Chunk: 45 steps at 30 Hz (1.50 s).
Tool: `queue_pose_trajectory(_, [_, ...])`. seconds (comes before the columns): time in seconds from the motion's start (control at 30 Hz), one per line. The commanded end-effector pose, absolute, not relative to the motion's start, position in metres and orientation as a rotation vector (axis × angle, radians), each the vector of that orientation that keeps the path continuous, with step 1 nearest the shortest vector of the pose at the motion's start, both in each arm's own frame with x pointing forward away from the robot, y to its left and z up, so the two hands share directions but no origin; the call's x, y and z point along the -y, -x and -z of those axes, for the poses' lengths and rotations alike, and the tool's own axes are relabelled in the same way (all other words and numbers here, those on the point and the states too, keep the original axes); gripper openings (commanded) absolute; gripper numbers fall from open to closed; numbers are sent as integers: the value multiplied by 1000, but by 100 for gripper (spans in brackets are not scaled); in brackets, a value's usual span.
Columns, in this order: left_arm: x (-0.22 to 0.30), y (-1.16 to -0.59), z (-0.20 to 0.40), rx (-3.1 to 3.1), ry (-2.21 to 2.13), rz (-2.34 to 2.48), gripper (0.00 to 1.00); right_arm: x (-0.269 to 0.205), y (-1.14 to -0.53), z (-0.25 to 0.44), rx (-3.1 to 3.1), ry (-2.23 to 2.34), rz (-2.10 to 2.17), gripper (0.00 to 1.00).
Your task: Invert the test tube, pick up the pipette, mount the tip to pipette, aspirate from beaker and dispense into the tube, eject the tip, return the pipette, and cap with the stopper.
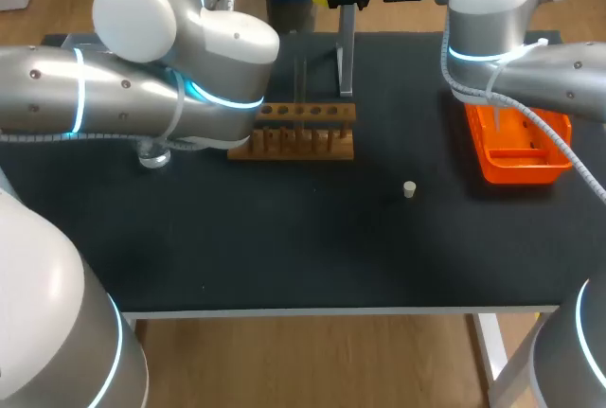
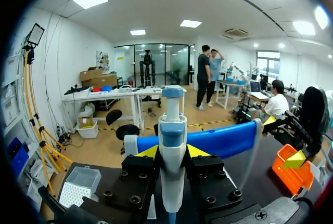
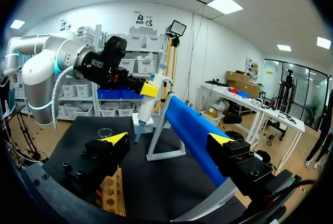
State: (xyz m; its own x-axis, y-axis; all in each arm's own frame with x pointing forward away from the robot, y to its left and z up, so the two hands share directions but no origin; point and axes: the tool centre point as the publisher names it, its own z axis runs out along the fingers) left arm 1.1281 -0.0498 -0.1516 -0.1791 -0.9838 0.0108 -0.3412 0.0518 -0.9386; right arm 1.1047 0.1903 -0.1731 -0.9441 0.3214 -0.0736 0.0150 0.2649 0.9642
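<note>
The left gripper (image 2: 173, 152) has its fingers closed on an upright white and blue pipette (image 2: 173, 128), above the far side of the black counter (image 1: 284, 247). A long blue tube (image 3: 192, 130) runs out along the right gripper (image 3: 167, 139); that gripper is open and does not hold it. On the counter sit a wooden rack (image 1: 303, 131), a small stopper (image 1: 409, 189) and an orange tray (image 1: 516, 152).

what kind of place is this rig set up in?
Probably a robotics lab bench staged for wet-lab liquid handling: a wooden test tube rack stands on the black table, the left gripper holds a pipette, and an orange tray sits nearby.
</note>
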Motion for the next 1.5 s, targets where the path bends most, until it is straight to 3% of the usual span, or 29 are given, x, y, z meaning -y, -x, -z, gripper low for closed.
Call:
queue_pose_trajectory(0.03, [55, -1135, 149, -1622, 1386, 1096, 0, -190, -1104, 173, -2282, -311, -1735, 100])
queue_pose_trajectory(1.5, [56, -1161, 177, -1605, 1562, 946, 0, -190, -1104, 173, -2282, -311, -1735, 100])
